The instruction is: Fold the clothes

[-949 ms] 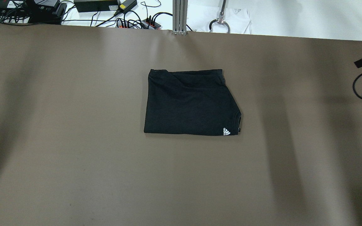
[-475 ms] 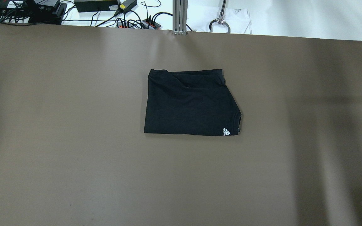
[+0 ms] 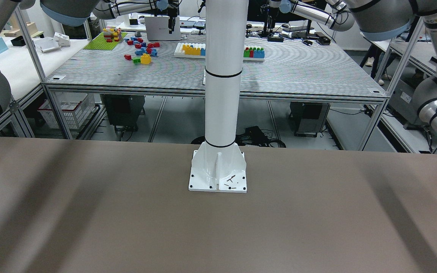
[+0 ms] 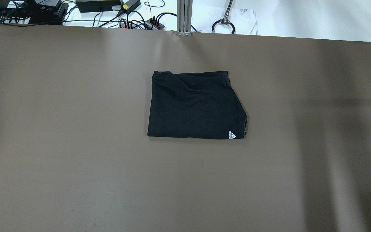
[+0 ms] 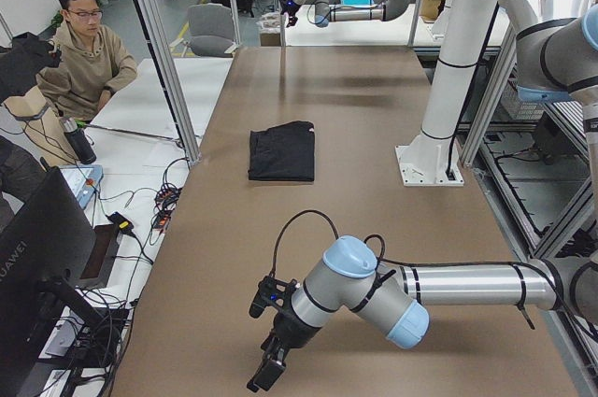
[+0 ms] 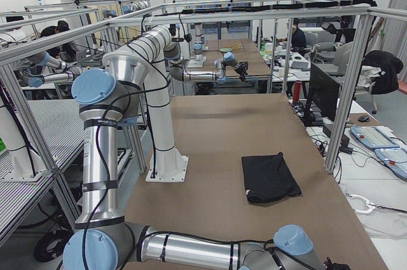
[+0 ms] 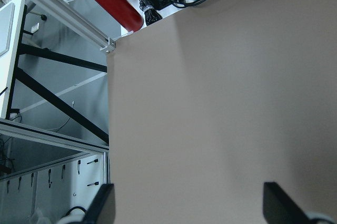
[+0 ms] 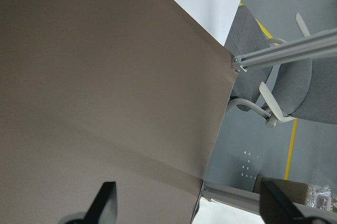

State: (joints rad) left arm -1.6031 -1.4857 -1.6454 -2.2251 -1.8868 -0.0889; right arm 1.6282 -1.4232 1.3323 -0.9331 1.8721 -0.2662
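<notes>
The black garment (image 4: 195,106) lies folded into a rough rectangle in the middle of the brown table (image 4: 76,161), with a small white logo (image 4: 232,135) at its near right corner. It also shows in the exterior left view (image 5: 282,151) and the exterior right view (image 6: 270,176). It is out of the front-facing view. My left gripper (image 7: 189,208) is open and empty over bare table near the table's left end, far from the garment. My right gripper (image 8: 189,203) is open and empty over the table's right end. Neither gripper shows in the overhead view.
The white pillar (image 3: 222,94) stands on its base (image 3: 217,174) at my side of the table. Cables and power strips (image 4: 127,22) lie beyond the far edge. A person (image 5: 84,51) sits past the far side. A red bottle (image 7: 108,0) and a grey chair (image 8: 284,76) are off the table's ends.
The right arm, seen at the overhead view's right edge 0.9 s ago, has moved out of that view. The garment has not moved.
</notes>
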